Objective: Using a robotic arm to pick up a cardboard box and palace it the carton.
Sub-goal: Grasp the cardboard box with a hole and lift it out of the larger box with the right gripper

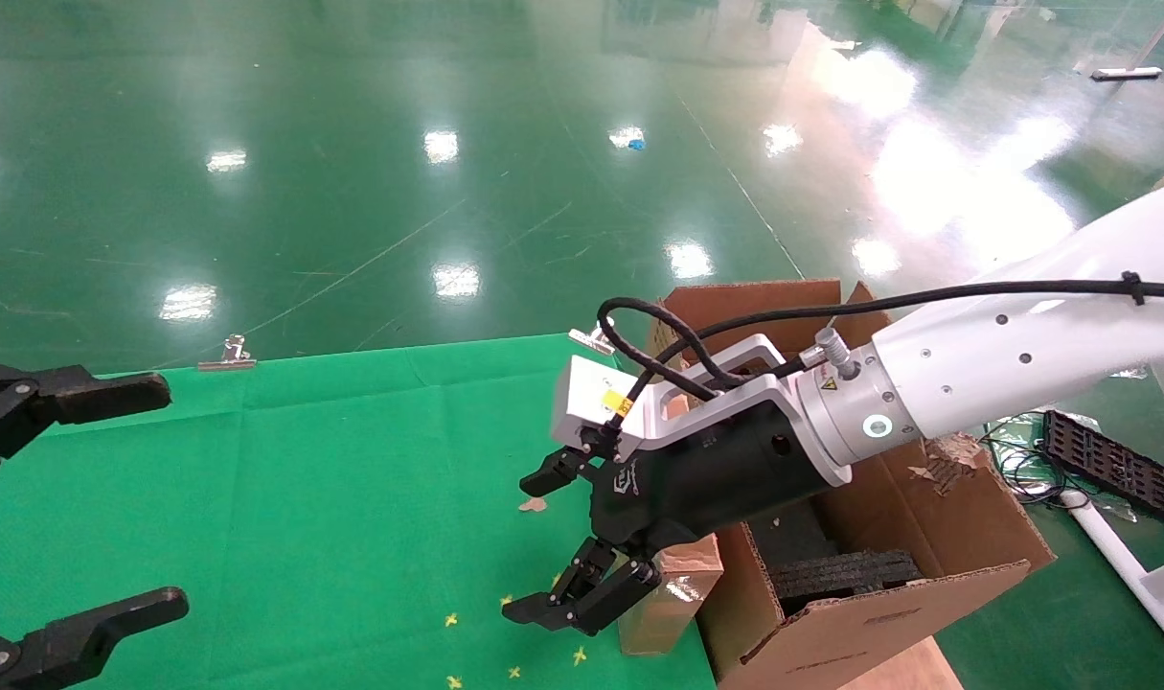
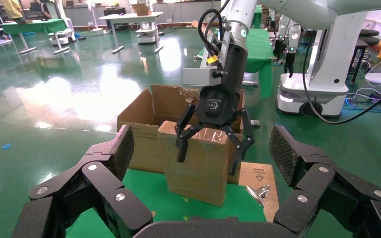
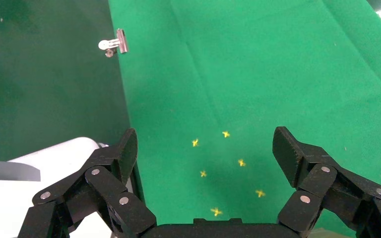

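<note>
Still ungrasped, the cardboard box (image 1: 668, 594) stands on the green surface (image 1: 332, 498) beside the carton (image 1: 888, 585), next to the right gripper (image 1: 543, 537), whose fingers spread wide; pickup and placement remain.

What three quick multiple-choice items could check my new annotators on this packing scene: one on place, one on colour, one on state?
1. Where is the cardboard box?
A. Inside the carton
B. On the green cloth, beside the carton
C. On the bare floor

2. What colour are the small cross marks on the cloth?
A. Yellow
B. White
C. Red

3. What state is the right gripper in?
A. Shut on the box
B. Shut and empty
C. Open, holding nothing

Answers:
1 B: the box stands on the green cloth against the carton.
2 A: the cross marks are yellow.
3 C: the right gripper is spread wide beside the box.
</note>
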You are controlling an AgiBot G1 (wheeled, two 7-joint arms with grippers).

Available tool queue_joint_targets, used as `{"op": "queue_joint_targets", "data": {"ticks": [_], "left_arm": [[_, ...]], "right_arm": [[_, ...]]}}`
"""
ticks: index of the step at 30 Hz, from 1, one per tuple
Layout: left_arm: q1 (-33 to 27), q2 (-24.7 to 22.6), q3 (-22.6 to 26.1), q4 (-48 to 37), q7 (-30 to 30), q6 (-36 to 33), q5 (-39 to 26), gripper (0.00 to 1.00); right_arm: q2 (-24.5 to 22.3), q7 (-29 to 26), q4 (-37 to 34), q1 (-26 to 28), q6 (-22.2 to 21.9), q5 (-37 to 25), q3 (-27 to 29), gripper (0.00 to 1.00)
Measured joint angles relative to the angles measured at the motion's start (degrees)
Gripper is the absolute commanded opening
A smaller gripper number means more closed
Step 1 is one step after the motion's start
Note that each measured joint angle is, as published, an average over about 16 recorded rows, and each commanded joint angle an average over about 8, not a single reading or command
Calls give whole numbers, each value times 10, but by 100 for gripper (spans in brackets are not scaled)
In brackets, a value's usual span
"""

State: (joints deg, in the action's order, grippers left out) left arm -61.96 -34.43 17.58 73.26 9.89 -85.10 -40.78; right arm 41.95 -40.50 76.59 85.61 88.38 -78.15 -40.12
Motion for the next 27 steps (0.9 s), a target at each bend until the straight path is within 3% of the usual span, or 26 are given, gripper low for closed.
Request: {"op": "queue_joint_targets", "data": {"ticks": [8, 19, 27], "left_arm": [[0, 0, 0, 0, 0, 0, 0, 100], [0, 0, 0, 0, 0, 0, 0, 100], [0, 0, 1, 0, 0, 0, 0, 100]], "right_arm": [[29, -12, -2, 33, 6, -56, -43, 100], [76, -39, -2, 117, 13, -162, -130, 100], [78, -55, -6, 192, 21, -183, -190, 100]]}}
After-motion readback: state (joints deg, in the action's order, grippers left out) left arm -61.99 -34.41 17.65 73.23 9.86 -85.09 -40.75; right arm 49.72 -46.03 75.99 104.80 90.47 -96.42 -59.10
